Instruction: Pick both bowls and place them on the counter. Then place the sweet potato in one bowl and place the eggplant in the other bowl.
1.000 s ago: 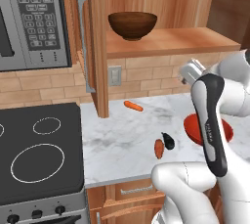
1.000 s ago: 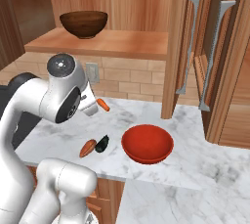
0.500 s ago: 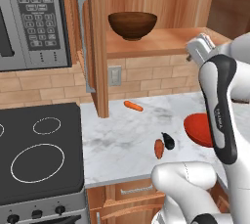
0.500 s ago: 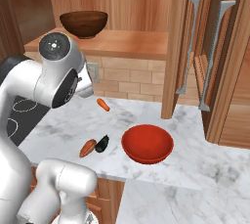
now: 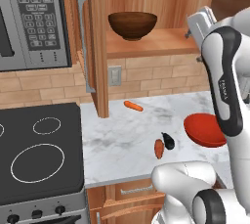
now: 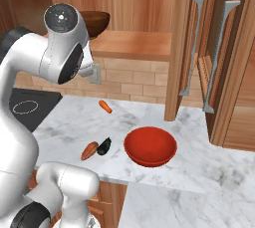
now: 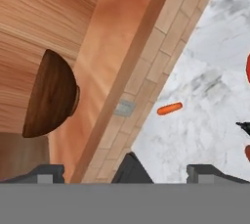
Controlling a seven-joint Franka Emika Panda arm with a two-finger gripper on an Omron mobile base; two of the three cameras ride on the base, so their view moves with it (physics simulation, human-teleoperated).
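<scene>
Brown bowl [image 5: 132, 25] unmoved on shelf; the wide-open, empty tool [image 7: 126, 173] has risen toward it.

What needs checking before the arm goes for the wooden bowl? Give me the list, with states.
1. Red bowl on the counter: ok.
2. Brown bowl on the counter: not ok, it sits on the cabinet shelf.
3. Hand open and empty: ok.
4. Free counter spot for the brown bowl: ok.
5. Sweet potato and eggplant in bowls: not ok, both lie on the counter.
</scene>
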